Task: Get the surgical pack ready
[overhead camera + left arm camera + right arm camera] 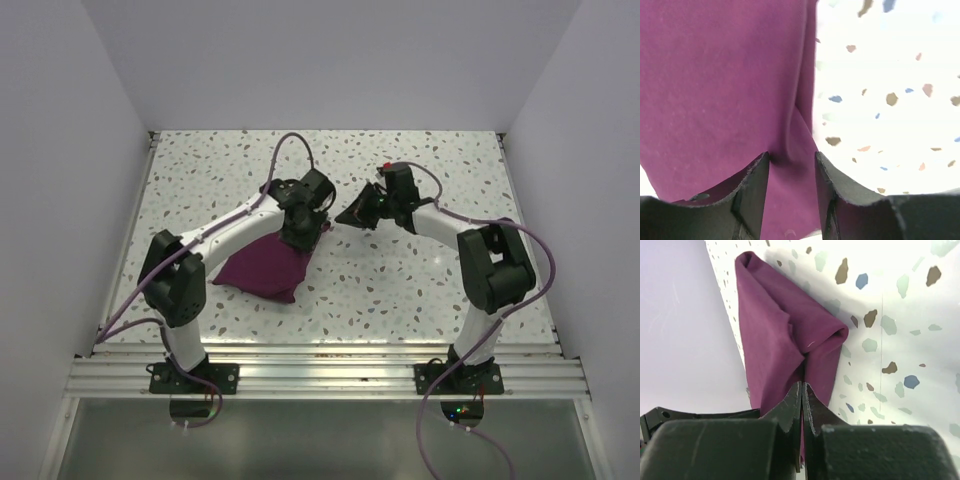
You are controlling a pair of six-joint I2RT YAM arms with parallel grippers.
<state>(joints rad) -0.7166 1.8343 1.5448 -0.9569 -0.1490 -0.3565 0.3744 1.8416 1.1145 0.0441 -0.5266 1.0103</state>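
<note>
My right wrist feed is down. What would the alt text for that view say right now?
The right end effector is shut, its fingertips pinched together on nothing, in front of a raised fold of the purple cloth. The cloth lies bunched on the white speckled table, with a pale wall to the left.

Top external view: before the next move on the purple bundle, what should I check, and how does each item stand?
1. The dark purple cloth bundle lies on the speckled white table: ok.
2. The left gripper has its fingers apart above the cloth, gripping nothing: ok.
3. The right gripper has its fingers shut near a cloth fold, gripping nothing: ok.
4. That fold laid flat: not ok, it stands raised.
5. Contents covered: ok in these views; underside cannot tell.
</note>
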